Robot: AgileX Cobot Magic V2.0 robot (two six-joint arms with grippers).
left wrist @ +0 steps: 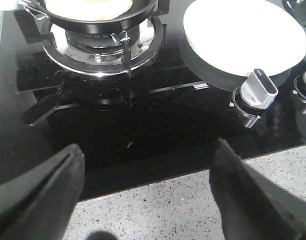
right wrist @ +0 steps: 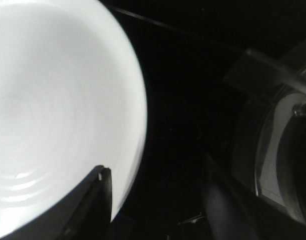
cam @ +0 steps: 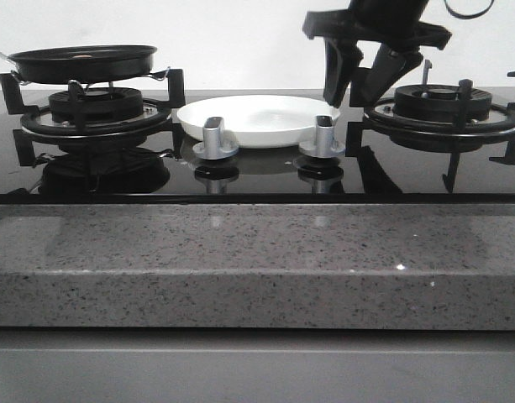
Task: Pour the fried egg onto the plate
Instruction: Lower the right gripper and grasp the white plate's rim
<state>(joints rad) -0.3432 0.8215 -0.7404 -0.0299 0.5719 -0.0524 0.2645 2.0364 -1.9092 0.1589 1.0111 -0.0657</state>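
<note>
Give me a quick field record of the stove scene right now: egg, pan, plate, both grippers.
fried egg: lying in the frying pan, not yet poured
frying pan: black, sitting on the left burner
plate: white, empty, on the glass hob between the two burners, behind the two silver knobs
left gripper: open, empty, over the hob's front edge, short of the pan
right gripper: open, empty, hanging above the plate's right rim beside the right burner
task state: pan not grasped
</note>
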